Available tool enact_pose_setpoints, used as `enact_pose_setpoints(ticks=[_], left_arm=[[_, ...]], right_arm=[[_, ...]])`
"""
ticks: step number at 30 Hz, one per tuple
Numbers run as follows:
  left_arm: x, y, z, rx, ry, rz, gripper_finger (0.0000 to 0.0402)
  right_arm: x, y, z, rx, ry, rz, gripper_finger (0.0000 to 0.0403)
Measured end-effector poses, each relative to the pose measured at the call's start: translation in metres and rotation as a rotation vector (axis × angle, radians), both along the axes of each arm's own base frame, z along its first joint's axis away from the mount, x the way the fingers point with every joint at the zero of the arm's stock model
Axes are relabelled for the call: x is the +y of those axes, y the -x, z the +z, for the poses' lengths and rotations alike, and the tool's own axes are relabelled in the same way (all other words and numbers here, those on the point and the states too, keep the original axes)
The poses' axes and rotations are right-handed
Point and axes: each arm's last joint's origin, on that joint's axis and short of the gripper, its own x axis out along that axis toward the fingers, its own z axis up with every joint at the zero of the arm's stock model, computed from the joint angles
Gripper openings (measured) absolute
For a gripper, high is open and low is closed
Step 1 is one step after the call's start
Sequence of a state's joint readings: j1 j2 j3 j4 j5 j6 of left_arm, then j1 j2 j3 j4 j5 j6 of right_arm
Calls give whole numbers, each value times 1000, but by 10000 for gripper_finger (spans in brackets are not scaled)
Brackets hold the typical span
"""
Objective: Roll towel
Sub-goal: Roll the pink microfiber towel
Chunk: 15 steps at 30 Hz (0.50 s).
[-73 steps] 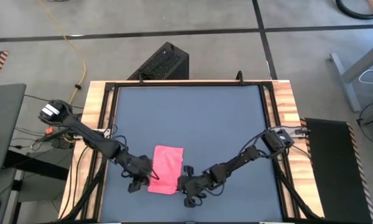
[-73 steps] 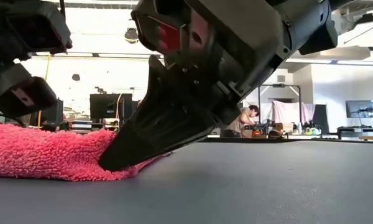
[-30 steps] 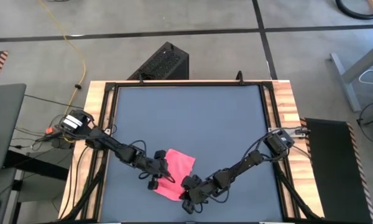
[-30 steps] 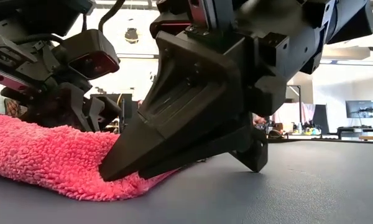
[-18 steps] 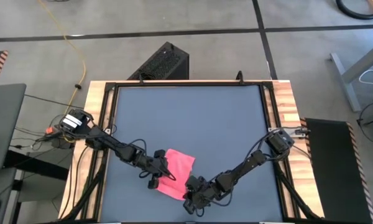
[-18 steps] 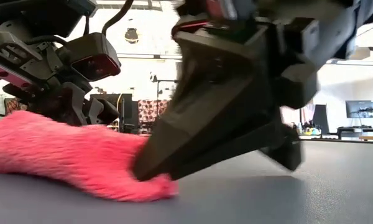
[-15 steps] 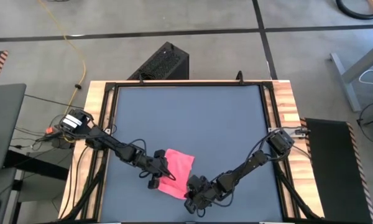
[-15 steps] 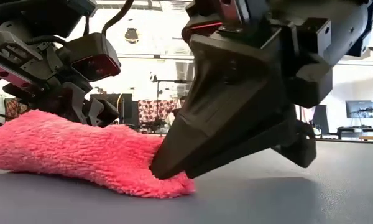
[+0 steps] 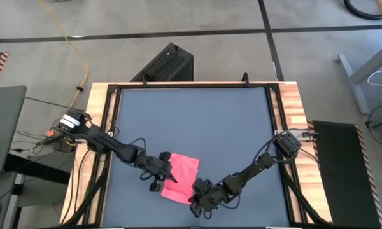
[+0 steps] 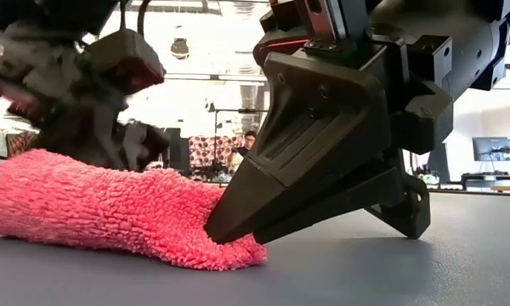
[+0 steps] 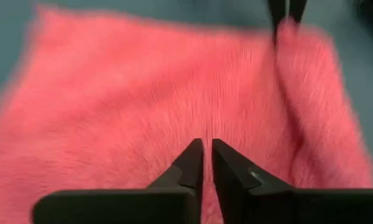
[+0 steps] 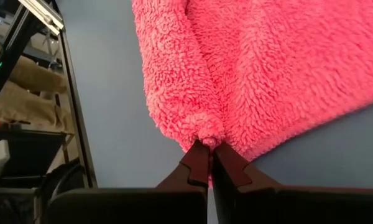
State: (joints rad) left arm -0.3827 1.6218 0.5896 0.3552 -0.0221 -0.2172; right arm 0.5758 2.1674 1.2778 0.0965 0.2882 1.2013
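The bright pink towel (image 9: 184, 172) lies flat but crooked on the dark grey tabletop near its front edge; it also shows in the low view (image 10: 93, 208). My left gripper (image 9: 169, 175) is shut and stands over the towel's left part (image 11: 143, 93). In the low view the towel hides its fingertips. My right gripper (image 9: 193, 189) is shut on the towel's near right corner (image 10: 234, 242). My left gripper (image 11: 207, 152) has its shut fingertips low over the towel's top surface, well inside its edge. I cannot tell whether they touch it or pinch any pile. My right gripper (image 12: 209, 155) pinches a bunched tuft at the towel's near corner (image 12: 206, 132) between its two fingertips. The fingers (image 10: 263, 208) slant down from the table's right and near side. The corner rests on the table, and the cloth behind it is humped and slack.
The table's wooden frame (image 9: 99, 114) and black rails run along both sides. The front edge is close behind my right gripper. A black box (image 9: 165, 63) stands on the floor beyond the far edge. A person (image 10: 251, 140) sits far back in the room.
My right gripper, still shut on the corner, has moved a little toward the table's near right. It has dragged that end of the towel along the tabletop and bunched it thicker. My left gripper stays shut over the towel and is blurred in motion.
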Motion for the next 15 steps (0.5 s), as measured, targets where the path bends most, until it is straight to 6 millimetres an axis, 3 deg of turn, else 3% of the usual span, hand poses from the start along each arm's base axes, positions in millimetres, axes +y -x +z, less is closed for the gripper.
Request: enact_pose_setpoints(ticks=[5, 8, 12, 15], left_arm=[[9, 4, 37, -131, -5, 3, 65], [7, 11, 55, -176, 72, -86, 92], [-14, 21, 58, -162, 134, -275, 119], [-32, 27, 49, -173, 35, -332, 134]], right_arm=[[-1, 0, -1, 8, 5, 1, 23], [-1, 0, -1, 8, 7, 1, 23], [-1, 0, 0, 2, 17, 14, 24], [-1, 0, 0, 2, 20, 16, 24]])
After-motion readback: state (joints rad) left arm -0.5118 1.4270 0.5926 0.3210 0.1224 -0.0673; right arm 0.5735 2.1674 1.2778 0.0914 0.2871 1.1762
